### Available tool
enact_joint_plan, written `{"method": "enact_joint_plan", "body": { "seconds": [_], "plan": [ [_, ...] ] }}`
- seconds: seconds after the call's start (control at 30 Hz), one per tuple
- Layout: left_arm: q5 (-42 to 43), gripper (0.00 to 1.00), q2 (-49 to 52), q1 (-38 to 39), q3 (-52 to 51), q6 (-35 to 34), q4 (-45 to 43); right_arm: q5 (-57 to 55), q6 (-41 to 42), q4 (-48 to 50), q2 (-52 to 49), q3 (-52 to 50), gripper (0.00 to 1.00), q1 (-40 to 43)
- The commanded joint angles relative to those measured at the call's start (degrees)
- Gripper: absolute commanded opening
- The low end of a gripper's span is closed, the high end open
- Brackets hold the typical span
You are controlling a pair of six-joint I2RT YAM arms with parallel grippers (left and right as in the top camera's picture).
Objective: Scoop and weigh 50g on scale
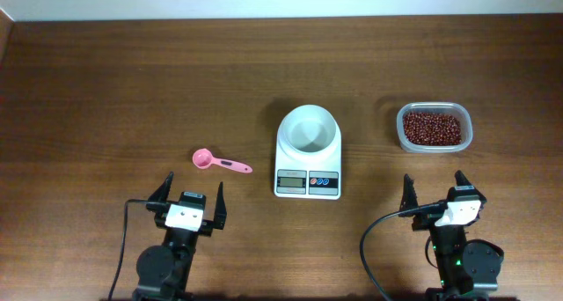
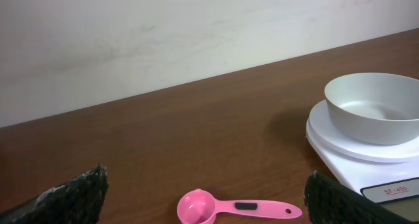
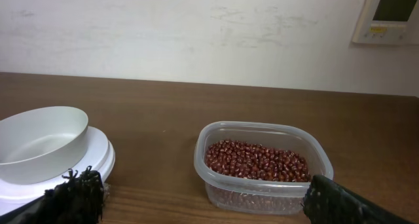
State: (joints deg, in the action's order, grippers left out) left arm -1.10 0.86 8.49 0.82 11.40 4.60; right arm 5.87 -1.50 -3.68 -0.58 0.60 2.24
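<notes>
Pink scoop (image 1: 221, 163) lies flat at nine o'clock of the scale (image 1: 307, 184); left gripper (image 1: 192, 188) and right gripper (image 1: 435, 183) gape empty, we could fumble it.

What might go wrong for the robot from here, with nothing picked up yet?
The pink scoop lies flat on the table, so the open left gripper may fumble its thin handle. The red beans are small and loose; some could spill between the clear tub and the white bowl. A nudge to that bowl might throw off the scale.
</notes>
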Motion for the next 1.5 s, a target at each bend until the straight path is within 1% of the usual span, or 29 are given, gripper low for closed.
{"method": "enact_joint_plan", "body": {
  "seconds": [0.0,1.17,1.23,1.4,1.47],
  "plan": [
    [-0.63,0.99,0.13,-0.04,-0.28,0.9,0.13,-0.09,0.28,-0.44,0.37,-0.28,0.99,-0.31],
    [-0.66,0.99,0.13,-0.04,-0.28,0.92,0.13,-0.09,0.28,-0.44,0.37,-0.28,0.99,-0.31],
    [-3.08,0.99,0.13,-0.04,-0.28,0.94,-0.13,-0.09,0.28,-0.44,0.37,-0.28,0.99,-0.31],
    [-3.04,0.99,0.13,-0.04,-0.28,0.94,-0.11,-0.09,0.28,-0.44,0.37,-0.28,0.99,-0.31],
    [-4.52,0.99,0.13,-0.04,-0.28,0.9,-2.08,-0.09,0.28,-0.44,0.37,-0.28,0.99,-0.31]
  ]
}}
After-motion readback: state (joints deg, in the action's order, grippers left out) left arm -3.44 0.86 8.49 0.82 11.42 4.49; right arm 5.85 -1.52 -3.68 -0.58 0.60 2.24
